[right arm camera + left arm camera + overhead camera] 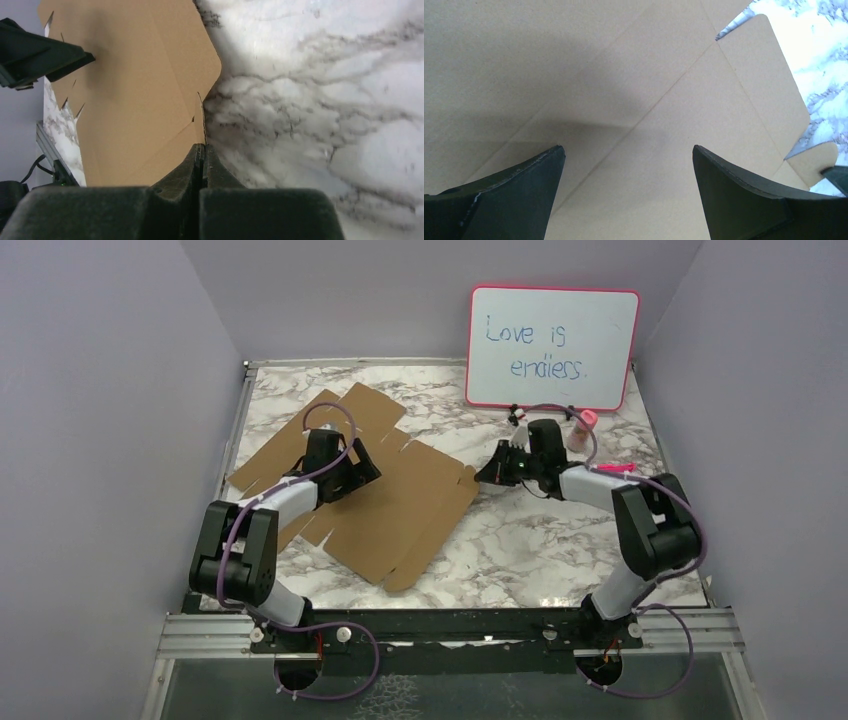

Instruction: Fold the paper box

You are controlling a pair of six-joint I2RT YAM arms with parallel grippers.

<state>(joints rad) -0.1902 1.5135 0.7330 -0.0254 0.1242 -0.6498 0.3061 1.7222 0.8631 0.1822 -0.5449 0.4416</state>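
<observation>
Your right claw (pixel 202 148) was pressed together at a flap edge of the paper box (pixel 395 510); a true pinch could not be confirmed. Your left claw (pixel 626 150) was spread wide over the sheet's middle. The box lay unfolded on the table's (pixel 560 540) left half. Judged light, stiff, springy at creases: take flaps by their edges.

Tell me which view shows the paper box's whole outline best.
Top external: the paper box lies unfolded and flat, with nearly all its flaps and notches visible. Left wrist shows only creased panels under the open left pincer; right wrist shows one rounded flap edge at the shut right pincer.
</observation>
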